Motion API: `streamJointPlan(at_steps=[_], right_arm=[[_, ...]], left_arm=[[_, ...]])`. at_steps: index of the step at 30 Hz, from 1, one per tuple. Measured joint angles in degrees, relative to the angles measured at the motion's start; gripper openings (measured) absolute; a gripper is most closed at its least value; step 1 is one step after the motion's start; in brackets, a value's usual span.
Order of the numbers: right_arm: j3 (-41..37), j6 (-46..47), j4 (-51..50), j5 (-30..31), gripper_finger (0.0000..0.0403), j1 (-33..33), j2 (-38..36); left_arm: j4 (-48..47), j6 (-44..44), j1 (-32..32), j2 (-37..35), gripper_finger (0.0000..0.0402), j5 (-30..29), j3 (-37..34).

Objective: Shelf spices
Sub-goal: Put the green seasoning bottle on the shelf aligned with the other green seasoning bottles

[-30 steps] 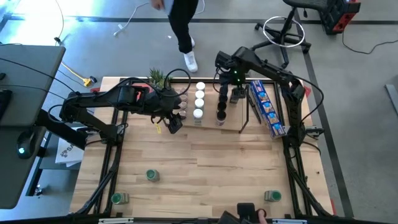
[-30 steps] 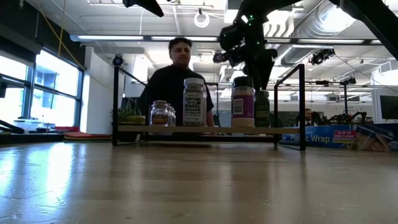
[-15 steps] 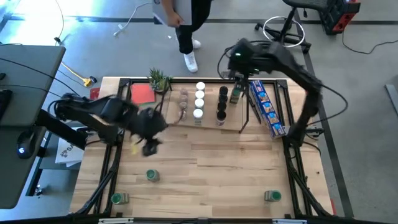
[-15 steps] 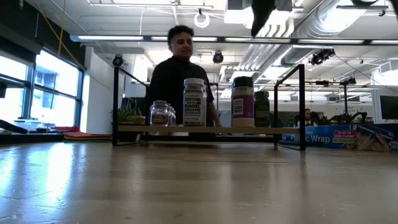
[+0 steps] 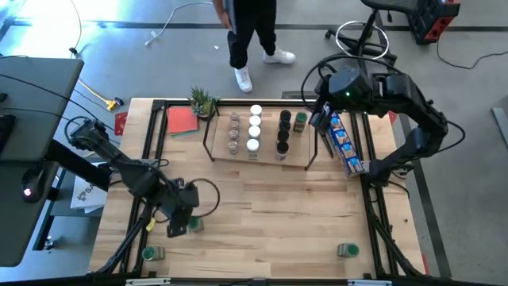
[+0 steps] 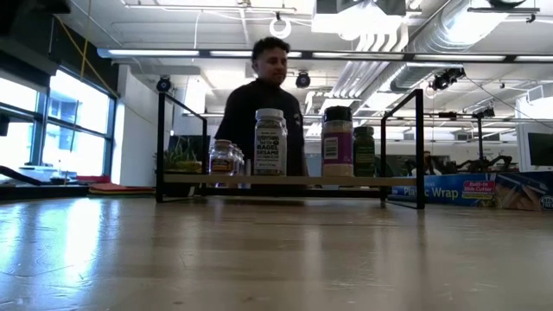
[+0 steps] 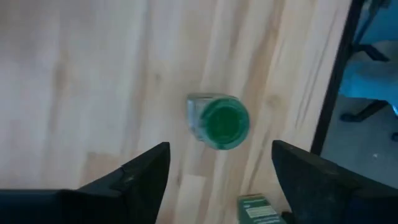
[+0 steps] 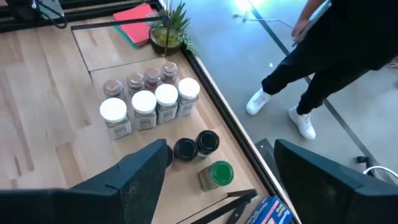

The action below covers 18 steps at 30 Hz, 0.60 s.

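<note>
Left gripper (image 5: pixel 179 225) fingers spread, empty, above green-lidded jar (image 7: pixel 219 122) on counter (image 5: pixel 278 214). Right gripper (image 5: pixel 324 119) open, empty, apparently over shelf (image 5: pixel 262 155) end; jars (image 5: pixel 254 131) on shelf.

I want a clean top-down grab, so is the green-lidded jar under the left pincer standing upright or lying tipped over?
Upright. The small green-lidded jar shows its round lid full-face to the left wrist camera, and from above it stands on the wooden table beside the open left pincer.

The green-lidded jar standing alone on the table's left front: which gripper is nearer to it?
Left. The left gripper, open, hovers right over the green-lidded jar. The right gripper, open, is far off, beyond the shelf near the blue box.
</note>
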Motion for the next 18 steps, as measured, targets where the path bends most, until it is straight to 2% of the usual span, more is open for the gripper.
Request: streamJointPlan(at_steps=[6,10,14,18], right_arm=[[0.0,0.8,-0.4,-0.1,0.0291,0.6,0.2],[0.0,1.1,-0.4,-0.2,0.0291,0.6,0.2],[-0.1,1.5,-0.4,-0.4,0.0291,0.6,0.2],[-0.1,1.8,-0.4,-0.7,0.0291,0.6,0.2]], left_arm=[[7.6,-3.9,-2.3,0.6,0.0307,0.5,-7.3],[14.5,-6.5,-2.8,0.6,0.0314,0.7,-11.2],[14.1,-8.9,-2.9,1.5,0.0315,0.0,-13.2],[15.7,-7.4,-3.4,3.8,0.0315,-0.1,-13.4]])
